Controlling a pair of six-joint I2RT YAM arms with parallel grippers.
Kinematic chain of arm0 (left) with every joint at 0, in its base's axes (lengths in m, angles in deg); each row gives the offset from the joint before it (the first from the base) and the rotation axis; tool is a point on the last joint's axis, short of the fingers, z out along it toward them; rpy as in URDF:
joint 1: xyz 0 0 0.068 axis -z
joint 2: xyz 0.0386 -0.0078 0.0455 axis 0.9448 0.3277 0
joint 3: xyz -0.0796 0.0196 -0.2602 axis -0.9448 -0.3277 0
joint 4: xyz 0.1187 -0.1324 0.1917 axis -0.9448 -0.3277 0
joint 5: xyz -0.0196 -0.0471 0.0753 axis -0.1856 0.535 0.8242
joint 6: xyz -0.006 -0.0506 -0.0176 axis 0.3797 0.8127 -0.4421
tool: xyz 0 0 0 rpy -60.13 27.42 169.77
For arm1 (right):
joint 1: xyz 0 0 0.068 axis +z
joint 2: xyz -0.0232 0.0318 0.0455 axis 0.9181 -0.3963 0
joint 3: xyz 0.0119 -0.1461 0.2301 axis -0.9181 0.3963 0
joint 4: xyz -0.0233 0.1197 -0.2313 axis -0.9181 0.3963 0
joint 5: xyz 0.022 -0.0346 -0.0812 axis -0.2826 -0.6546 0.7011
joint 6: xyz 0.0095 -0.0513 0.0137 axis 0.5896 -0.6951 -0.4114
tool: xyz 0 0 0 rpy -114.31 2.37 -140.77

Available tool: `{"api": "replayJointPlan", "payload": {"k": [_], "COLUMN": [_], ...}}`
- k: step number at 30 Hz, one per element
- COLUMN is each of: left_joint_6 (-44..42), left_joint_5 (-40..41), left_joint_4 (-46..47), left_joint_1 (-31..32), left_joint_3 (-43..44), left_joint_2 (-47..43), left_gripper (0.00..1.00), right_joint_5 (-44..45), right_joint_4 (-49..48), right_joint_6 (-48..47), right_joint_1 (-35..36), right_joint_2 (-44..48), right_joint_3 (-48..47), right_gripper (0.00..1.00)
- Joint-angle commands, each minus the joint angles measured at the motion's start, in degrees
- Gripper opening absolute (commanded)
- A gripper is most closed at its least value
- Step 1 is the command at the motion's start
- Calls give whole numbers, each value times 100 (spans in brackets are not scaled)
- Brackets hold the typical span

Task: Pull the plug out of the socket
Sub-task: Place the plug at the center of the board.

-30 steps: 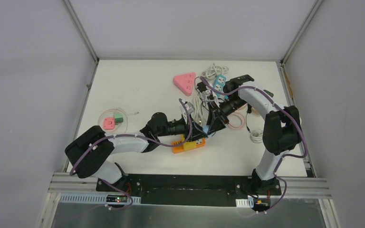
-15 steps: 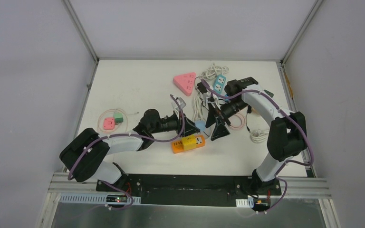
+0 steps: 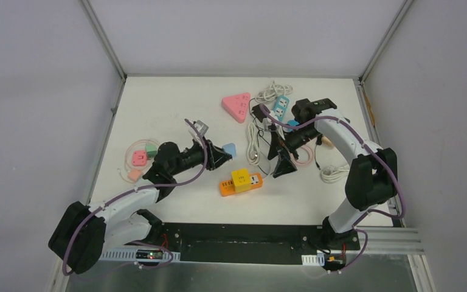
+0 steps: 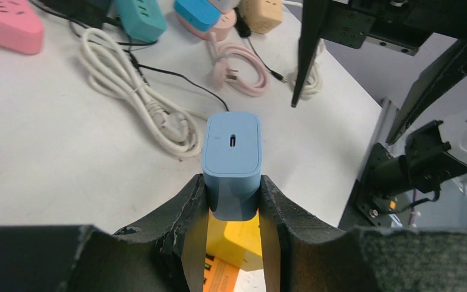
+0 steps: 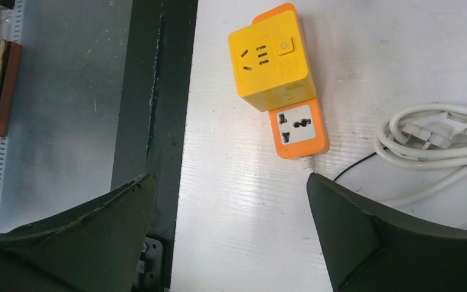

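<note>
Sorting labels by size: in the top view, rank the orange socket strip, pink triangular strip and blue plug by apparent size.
1. orange socket strip, slightly ahead
2. pink triangular strip, close to it, so unsure
3. blue plug, clearly smallest, though the left gripper holds it raised nearer the camera

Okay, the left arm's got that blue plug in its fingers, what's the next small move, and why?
Probably lower the blue plug onto bare table left of the orange socket and release: the plug is clear of the socket, the left fingers clamp it, and the right fingers stand open.
</note>
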Motion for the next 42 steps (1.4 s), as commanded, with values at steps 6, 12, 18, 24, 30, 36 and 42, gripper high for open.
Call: {"api": "replayJointPlan", "payload": {"k": [6, 12, 18, 24, 30, 36, 42], "left_joint_6": [-204, 171, 999, 1657, 1923, 2637, 3210], "left_joint_5": [1886, 2785, 3025, 3109, 4201, 5602, 5871], "left_joint_4": [-1044, -1602, -1512, -1317, -2305, -3732, -4762], "left_joint_1": [-366, -1017, -2089, -2863, -2926, -2926, -2925], "left_joint_3": [-453, -688, -965, -1227, -1116, -922, -417], "left_joint_2": [-1224, -1639, -1431, -918, -1113, -1327, -1016], "left_gripper": [0, 0, 0, 0, 0, 6, 56], "right_joint_5": [50, 109, 117, 118, 159, 129, 92], "right_joint_4": [-232, -298, -308, -333, -332, -328, -330], "right_joint_6": [104, 152, 152, 143, 109, 117, 126], "right_joint_1": [-87, -91, -97, -109, -106, -110, -105], "right_joint_2": [206, 209, 224, 249, 261, 284, 313], "right_joint_3": [51, 80, 100, 135, 149, 149, 164], "right_gripper": [100, 100, 100, 100, 100, 100, 100]}}
